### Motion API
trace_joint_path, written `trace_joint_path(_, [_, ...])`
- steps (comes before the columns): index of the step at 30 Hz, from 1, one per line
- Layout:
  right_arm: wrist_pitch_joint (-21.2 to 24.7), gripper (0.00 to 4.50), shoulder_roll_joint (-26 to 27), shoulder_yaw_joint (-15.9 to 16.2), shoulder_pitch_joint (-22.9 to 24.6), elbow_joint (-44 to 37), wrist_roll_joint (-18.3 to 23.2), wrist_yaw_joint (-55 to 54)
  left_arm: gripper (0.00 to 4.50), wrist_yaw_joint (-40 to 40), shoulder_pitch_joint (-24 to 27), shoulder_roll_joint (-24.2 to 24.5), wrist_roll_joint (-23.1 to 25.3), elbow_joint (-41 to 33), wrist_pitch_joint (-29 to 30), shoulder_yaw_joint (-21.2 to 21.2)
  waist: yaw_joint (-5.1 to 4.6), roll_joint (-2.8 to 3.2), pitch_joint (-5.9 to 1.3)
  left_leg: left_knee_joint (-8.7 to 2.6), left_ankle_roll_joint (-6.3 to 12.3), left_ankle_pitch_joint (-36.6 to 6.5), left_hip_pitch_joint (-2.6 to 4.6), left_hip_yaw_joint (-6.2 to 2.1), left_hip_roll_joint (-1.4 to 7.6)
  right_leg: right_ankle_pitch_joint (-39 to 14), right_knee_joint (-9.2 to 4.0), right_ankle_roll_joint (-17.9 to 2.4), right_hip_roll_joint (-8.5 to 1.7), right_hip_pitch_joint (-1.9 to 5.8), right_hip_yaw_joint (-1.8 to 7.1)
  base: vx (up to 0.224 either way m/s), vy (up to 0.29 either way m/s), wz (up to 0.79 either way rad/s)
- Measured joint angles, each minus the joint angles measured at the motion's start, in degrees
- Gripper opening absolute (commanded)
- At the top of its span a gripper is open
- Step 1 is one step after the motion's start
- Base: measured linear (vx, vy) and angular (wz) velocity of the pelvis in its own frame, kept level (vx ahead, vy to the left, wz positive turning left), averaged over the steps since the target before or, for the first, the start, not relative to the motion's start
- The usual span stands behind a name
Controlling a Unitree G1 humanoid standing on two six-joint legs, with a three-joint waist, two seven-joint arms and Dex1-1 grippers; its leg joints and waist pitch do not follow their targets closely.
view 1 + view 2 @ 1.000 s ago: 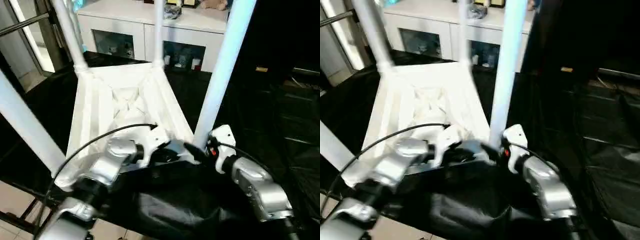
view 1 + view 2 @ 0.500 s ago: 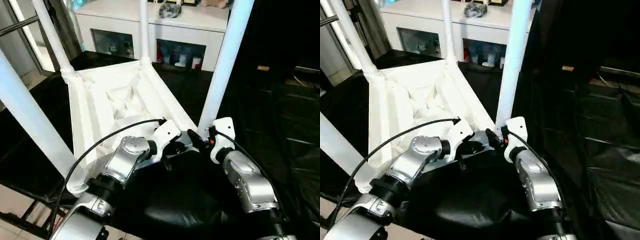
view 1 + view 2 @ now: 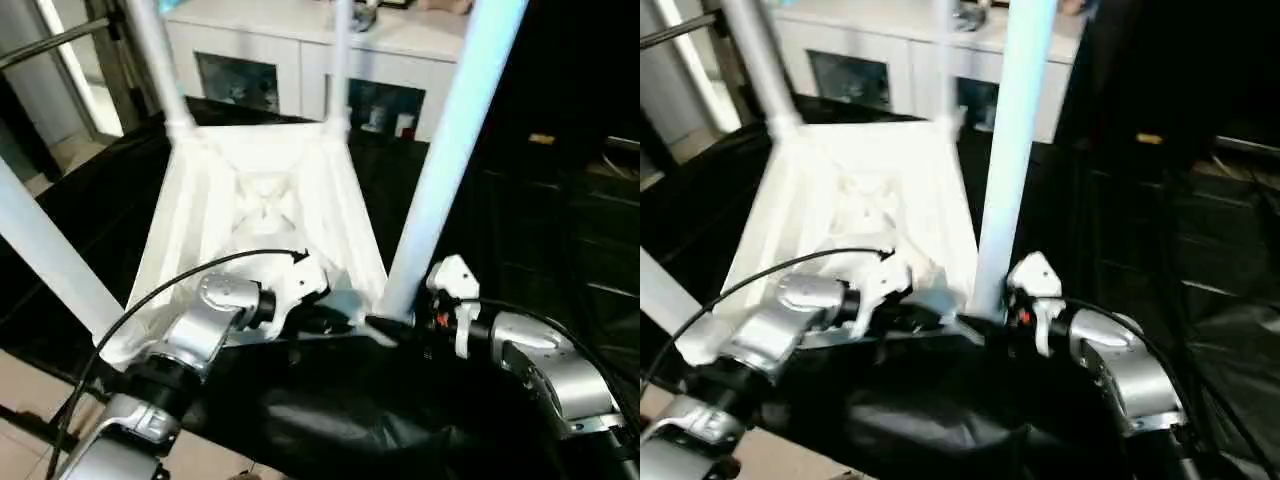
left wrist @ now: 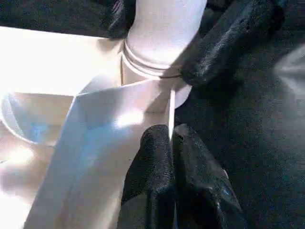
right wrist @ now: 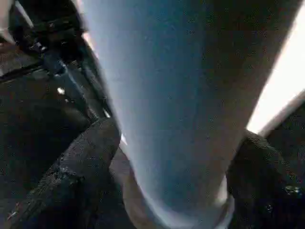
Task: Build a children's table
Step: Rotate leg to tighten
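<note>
Now right hand (image 3: 392,330) spread around near leg (image 3: 440,175), seemingly ungripped, rising toward twelve o'clock; left hand (image 4: 172,143) pinching tabletop rim (image 4: 170,112).

— What sort of place are we in?
— We take it for a furnished indoor room: a white cabinet (image 3: 300,60) with glass doors holds small items, black cloth (image 3: 560,230) drapes the work surface, tiled floor (image 3: 20,385) below.
</note>
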Motion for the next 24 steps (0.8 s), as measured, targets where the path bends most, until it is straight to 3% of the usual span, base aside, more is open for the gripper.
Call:
trace_joint_path(7, [1.7,3.18,-1.4,1.0,0.2,-1.2,1.6,3.2,0.0,-3.5,0.4,1.6,-0.8,-0.6,0.0,-0.2,0.32,-0.03,0.02,0.09,0.06,0.0,-0.02,0.01,0.01,0.0,0.01,0.0,-0.01,0.0,0.0,0.0,0.0,0.0])
trace_joint_path(9, [1.8,2.86,-1.7,1.2,0.5,-1.7,1.7,3.7,0.0,-4.1,0.7,1.8,-1.0,-0.9,0.0,-0.3,0.51,-0.04,0.03,0.08,0.06,0.0,-0.02,0.01,0.02,0.0,0.01,0.0,-0.01,0.0,-0.01,0.0,0.0,0.0])
trace_joint_path(15, [2.1,2.47,-2.4,1.4,1.1,-2.6,1.7,4.8,0.0,-5.2,1.2,2.3,-1.2,-1.9,0.0,-0.5,0.84,-0.05,0.03,0.09,0.07,0.0,-0.02,0.01,0.02,0.0,0.02,0.0,-0.01,-0.01,0.0,0.0,0.0,0.0])
trace_joint_path(24, [2.3,2.36,0.7,0.5,1.7,-3.1,0.2,-1.6,0.0,-1.3,1.2,1.4,-0.6,-1.5,0.2,-0.2,0.46,-0.1,0.05,0.15,0.04,0.0,0.08,0.03,0.02,0.0,0.14,0.0,0.0,0.16,0.05,0.0,0.0,0.0])
